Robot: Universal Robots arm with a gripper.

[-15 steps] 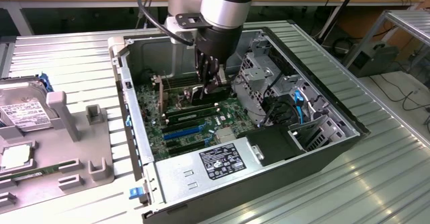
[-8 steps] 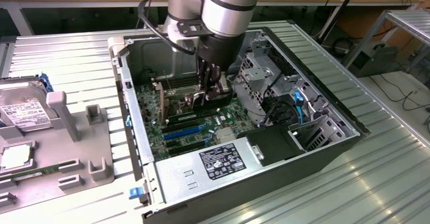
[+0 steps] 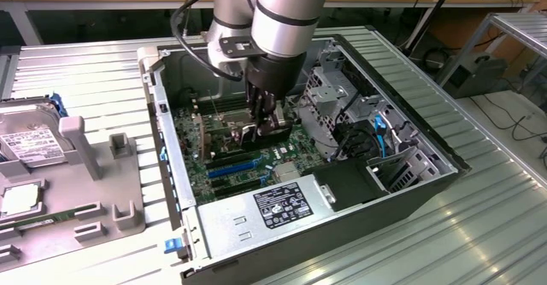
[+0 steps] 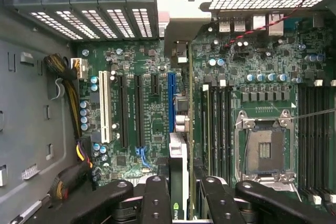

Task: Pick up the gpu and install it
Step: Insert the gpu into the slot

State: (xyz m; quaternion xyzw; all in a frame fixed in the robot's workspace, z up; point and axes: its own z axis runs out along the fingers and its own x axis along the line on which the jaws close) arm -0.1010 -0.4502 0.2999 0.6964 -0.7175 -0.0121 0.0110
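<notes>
The gpu (image 4: 178, 169) shows edge-on in the wrist view, a thin card with a pale cooler edge and a silver end bracket (image 4: 181, 17) reaching toward the case's rear slots. My gripper (image 4: 185, 203) is shut on it, with a black finger (image 4: 155, 198) on each side. The card hangs upright over the green motherboard (image 4: 142, 61), next to the long blue slot (image 4: 171, 103); whether it touches the slot I cannot tell. In the exterior view my gripper (image 3: 265, 122) reaches down inside the open computer case (image 3: 444, 163), over the board's middle.
A silver hard drive (image 3: 30, 141) and a memory stick (image 3: 43, 219) lie on the grey tray at the exterior view's left. Inside the case are the power supply (image 3: 273, 208), drive cages (image 3: 334, 93), the bare CPU socket (image 4: 265, 150) and a yellow-black cable bundle (image 4: 71, 93).
</notes>
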